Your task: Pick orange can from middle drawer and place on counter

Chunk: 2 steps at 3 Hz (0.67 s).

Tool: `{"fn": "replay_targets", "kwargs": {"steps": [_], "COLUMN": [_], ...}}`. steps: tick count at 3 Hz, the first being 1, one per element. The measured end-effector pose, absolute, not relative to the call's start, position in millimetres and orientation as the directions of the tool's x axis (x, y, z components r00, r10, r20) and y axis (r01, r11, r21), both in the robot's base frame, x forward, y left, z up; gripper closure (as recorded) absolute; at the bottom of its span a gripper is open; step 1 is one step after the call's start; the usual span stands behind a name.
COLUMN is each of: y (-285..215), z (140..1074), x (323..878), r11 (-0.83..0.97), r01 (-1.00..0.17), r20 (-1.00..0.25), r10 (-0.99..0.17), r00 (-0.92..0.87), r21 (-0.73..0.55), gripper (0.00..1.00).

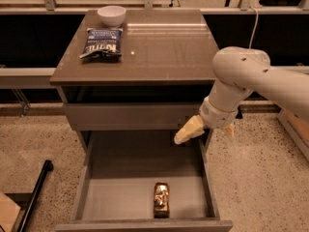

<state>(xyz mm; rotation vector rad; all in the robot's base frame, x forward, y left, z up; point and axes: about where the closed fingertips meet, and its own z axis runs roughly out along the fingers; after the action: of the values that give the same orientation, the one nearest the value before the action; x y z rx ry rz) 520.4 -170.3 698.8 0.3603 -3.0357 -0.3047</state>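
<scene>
The orange can (pixel 161 200) lies on its side on the floor of the open middle drawer (pixel 120 197), near the drawer's front wall and a little right of centre. My gripper (pixel 204 135) hangs above the drawer's right rear corner, just below the shallower drawer front, well above and behind the can. One cream finger (pixel 188 130) points down-left over the drawer, and the other shows at the far side of the wrist. The gripper is open and empty. The glossy counter (pixel 159 47) tops the cabinet.
A blue chip bag (pixel 102 42) and a white bowl (pixel 111 15) sit at the counter's back left. My white arm (pixel 251 76) reaches in from the right. A black pole (pixel 34 197) lies on the speckled floor at left. A box edge (pixel 294 129) is at right.
</scene>
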Motion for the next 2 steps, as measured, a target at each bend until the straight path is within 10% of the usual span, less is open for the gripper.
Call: {"fn": "replay_targets", "kwargs": {"steps": [2], "y": [-128.3], "z": [637.0], "x": [519.6], "r11": [0.963], "r01": [-0.082], "r20": [0.146], "r10": [-0.122], "r00": [-0.982], "r21": [0.256], "gripper": [0.0]}}
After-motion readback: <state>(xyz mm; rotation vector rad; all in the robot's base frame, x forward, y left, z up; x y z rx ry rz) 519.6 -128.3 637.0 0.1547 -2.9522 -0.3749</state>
